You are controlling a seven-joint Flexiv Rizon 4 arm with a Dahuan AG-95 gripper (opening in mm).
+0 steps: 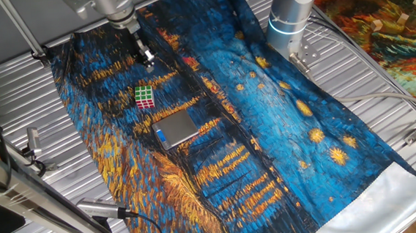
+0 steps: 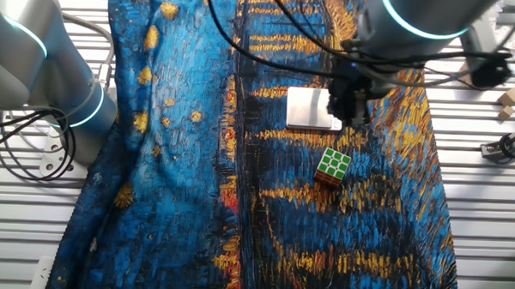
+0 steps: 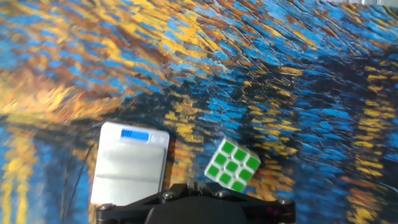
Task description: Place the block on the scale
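Note:
The block (image 1: pixel 144 97) is a small cube with a green 3x3 top face. It lies on the painted cloth, just beyond the scale (image 1: pixel 176 128). The scale is a flat silver-grey plate with a blue display strip and nothing on it. My gripper (image 1: pixel 146 60) hangs above the cloth, past the block and apart from it, with its fingers together and empty. In the other fixed view the gripper (image 2: pixel 351 112) is over the scale's right edge (image 2: pixel 311 109), above the block (image 2: pixel 332 166). The hand view shows the block (image 3: pixel 232 164) right of the scale (image 3: pixel 129 165), with the gripper (image 3: pixel 195 185) at the bottom edge.
A blue and orange painted cloth (image 1: pixel 282 126) covers the slatted metal table (image 1: pixel 15 93). A second arm's base (image 1: pixel 292 11) stands at the cloth's far edge and also shows in the other fixed view (image 2: pixel 37 60). Small wooden blocks (image 2: pixel 510 97) lie off the cloth.

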